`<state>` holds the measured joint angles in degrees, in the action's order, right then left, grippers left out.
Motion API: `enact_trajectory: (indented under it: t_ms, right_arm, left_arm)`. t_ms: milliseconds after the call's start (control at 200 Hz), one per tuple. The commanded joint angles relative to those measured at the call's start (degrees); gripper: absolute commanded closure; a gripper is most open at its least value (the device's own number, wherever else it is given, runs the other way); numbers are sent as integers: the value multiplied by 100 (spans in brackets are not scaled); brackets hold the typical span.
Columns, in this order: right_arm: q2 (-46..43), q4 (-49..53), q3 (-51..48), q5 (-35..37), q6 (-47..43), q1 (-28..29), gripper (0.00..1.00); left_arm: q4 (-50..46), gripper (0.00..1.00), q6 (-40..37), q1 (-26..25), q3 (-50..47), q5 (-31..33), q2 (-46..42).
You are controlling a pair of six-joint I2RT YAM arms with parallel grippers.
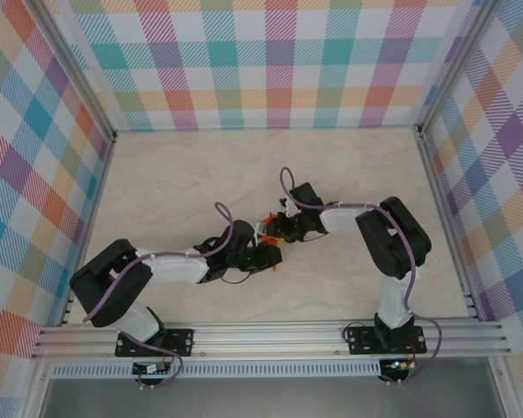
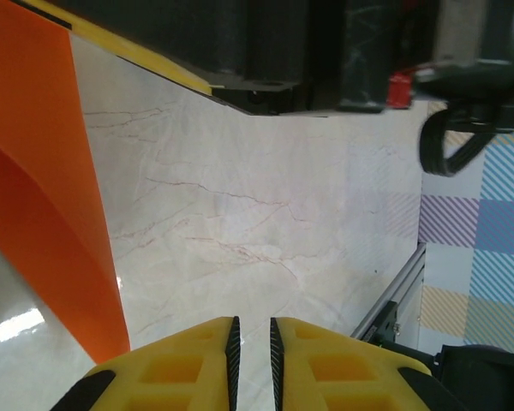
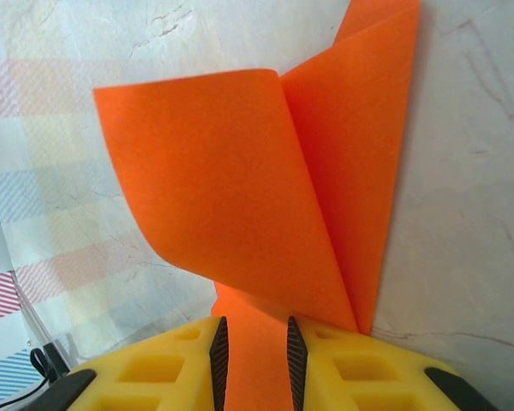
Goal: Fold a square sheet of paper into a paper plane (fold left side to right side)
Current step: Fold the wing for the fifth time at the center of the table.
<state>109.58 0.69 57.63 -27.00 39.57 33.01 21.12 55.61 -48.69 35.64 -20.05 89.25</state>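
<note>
The square sheet of paper (image 1: 267,218) is bright orange and part folded, lying between the two grippers at mid-table. In the right wrist view the paper (image 3: 240,188) curls upward, one flap rolled over and a creased edge at the right. My right gripper (image 3: 253,330) (image 1: 280,231) has its jaws a little apart with the paper lying in the gap, and the pads do not pinch it. My left gripper (image 2: 253,330) (image 1: 266,256) has a narrow gap with bare table showing through. The paper (image 2: 43,188) stands at its left, untouched.
The marble tabletop (image 1: 200,174) is ringed by checkered walls (image 1: 279,61). An aluminium rail (image 1: 270,335) runs along the near edge, and it also shows as the rail (image 2: 394,300) in the left wrist view. The right arm's black body (image 2: 283,43) hangs close ahead of the left gripper.
</note>
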Motion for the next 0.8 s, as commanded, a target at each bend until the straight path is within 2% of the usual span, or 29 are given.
enact_trajectory:
  t_ms: [0, 380, 795]
  right_arm:
    - [228, 450, -6, 182, -144, 30, 72]
    - [231, 467, 0, 196, -160, 30, 72]
    - [231, 506, 21, 204, -181, 30, 72]
  left_arm:
    - [128, 82, -187, -64, 198, -28, 241]
    - [442, 83, 31, -46, -92, 50, 692]
    - [481, 84, 133, -39, -180, 71, 795]
